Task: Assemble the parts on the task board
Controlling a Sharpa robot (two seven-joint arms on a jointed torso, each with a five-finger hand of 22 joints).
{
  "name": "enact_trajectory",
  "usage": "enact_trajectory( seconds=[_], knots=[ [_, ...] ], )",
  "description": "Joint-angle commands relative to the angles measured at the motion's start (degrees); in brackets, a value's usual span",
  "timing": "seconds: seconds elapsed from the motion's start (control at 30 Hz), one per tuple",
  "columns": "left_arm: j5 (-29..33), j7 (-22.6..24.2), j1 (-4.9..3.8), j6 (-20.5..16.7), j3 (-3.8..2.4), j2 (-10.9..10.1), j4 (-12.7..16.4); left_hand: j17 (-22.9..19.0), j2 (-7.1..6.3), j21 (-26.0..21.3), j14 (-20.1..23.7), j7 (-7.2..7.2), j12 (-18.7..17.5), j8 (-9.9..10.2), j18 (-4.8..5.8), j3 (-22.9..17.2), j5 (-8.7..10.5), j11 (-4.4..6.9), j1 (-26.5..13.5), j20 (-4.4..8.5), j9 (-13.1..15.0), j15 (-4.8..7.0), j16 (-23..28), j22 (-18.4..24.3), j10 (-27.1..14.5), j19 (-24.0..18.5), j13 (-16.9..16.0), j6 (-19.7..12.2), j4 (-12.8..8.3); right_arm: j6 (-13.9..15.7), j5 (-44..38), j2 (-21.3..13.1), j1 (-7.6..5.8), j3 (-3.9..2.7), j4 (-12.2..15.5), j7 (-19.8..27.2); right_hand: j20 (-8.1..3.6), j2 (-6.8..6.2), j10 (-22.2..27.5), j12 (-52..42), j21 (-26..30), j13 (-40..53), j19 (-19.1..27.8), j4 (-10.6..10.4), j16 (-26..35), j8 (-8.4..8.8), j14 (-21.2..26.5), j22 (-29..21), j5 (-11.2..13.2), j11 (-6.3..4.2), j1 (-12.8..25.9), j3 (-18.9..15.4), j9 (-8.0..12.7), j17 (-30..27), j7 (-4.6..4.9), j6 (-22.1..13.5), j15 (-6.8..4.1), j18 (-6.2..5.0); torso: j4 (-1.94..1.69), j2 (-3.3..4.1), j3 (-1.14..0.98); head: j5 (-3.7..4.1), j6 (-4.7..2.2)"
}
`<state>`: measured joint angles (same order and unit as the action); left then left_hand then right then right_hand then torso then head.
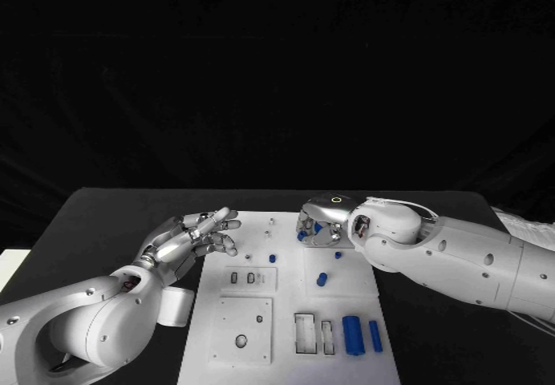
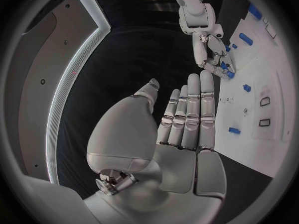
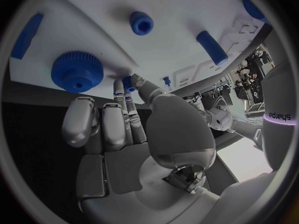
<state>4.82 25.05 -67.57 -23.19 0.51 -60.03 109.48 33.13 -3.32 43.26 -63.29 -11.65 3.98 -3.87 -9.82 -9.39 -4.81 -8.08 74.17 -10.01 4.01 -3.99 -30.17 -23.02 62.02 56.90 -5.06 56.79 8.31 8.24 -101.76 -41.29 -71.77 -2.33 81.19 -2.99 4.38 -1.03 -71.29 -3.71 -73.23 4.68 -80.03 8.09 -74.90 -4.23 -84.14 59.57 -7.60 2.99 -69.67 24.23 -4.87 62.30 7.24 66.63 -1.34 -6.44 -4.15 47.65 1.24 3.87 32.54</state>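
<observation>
Reaching arms: both white arms come over the black bench (image 1: 104,216) in the head view, the left one from the lower left, the right one from the right edge.
Left hand pose: the left hand (image 1: 191,238) is at the left edge of the task board (image 1: 289,353), left of the picture's middle, palm turned sideways, thumb side up.
Left hand state: its fingers (image 2: 190,109) are stretched out, side by side and a little apart; it is released and holds nothing.
Right hand pose: the right hand (image 1: 321,224) points down at the upper middle of the board, wrist bent.
Right hand state: its fingertips (image 3: 127,84) pinch a small blue part (image 3: 126,81) just over the white surface.
Parts: a blue gear (image 3: 76,71) lies on the board near the right hand; blue cylinders (image 1: 361,335) lie at the lower right of the board; a small blue peg (image 1: 322,279) lies near the board's middle.
</observation>
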Motion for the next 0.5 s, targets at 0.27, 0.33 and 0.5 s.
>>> enact_trajectory(
  seconds=[0.27,0.33,0.5],
  knots=[
    [0.1,-0.5,-0.07,0.9,-0.04,0.1,-0.3,-0.1,0.25,-0.4,0.3,-0.06,-0.2,0.2,-0.71,-0.2,0.20,-0.14,0.1,-0.07,-0.1,-0.17,0.2,0.2,-0.5,-0.5,0.1,-0.5,-0.5,8.0,0.1,1.0,-0.64,-0.77,-0.5,-3.0,-0.34,0.48,-0.6,-0.2,-0.3,0.1,0.0,-1.1,-0.3,-0.51,-1.5,0.2,0.3,-0.01,-0.1,0.6,-1.1,0.1,-1.04,1.4,-0.37,0.76,-0.18,0.33,0.17,-0.07,-0.60],
    [0.1,-0.5,-0.07,1.0,-0.04,0.1,-0.3,-0.2,0.25,-0.4,0.3,-0.08,-0.2,0.2,-0.71,-0.2,0.20,-0.15,0.2,-0.08,-0.1,-0.19,0.3,0.2,-0.5,-0.5,0.1,-0.5,-0.6,8.5,0.1,1.5,-0.72,-0.80,-1.1,-3.4,-0.36,0.28,-0.5,-0.1,-0.4,0.0,-0.1,-1.3,-0.3,-0.47,-1.5,0.3,0.3,0.00,-0.1,0.7,-1.1,0.2,-1.03,1.4,-0.37,0.78,-0.23,0.39,0.22,-0.08,-0.53],
    [0.1,-0.6,-0.07,1.1,-0.04,0.3,-0.4,-0.2,0.24,-0.4,0.3,-0.10,-0.2,0.2,-0.71,-0.2,0.20,-0.18,0.3,-0.10,-0.1,-0.21,0.3,0.2,-0.6,-0.5,0.1,-0.6,-0.6,9.7,-0.2,3.5,-0.83,-0.85,-3.0,-4.0,-0.36,0.28,-0.5,-0.1,-0.4,0.0,-0.1,-1.3,-0.3,-0.47,-1.5,0.3,0.3,0.00,-0.1,0.7,-1.1,0.2,-1.03,1.4,-0.37,0.78,-0.35,0.44,0.20,-0.23,-0.66]
  ],
)
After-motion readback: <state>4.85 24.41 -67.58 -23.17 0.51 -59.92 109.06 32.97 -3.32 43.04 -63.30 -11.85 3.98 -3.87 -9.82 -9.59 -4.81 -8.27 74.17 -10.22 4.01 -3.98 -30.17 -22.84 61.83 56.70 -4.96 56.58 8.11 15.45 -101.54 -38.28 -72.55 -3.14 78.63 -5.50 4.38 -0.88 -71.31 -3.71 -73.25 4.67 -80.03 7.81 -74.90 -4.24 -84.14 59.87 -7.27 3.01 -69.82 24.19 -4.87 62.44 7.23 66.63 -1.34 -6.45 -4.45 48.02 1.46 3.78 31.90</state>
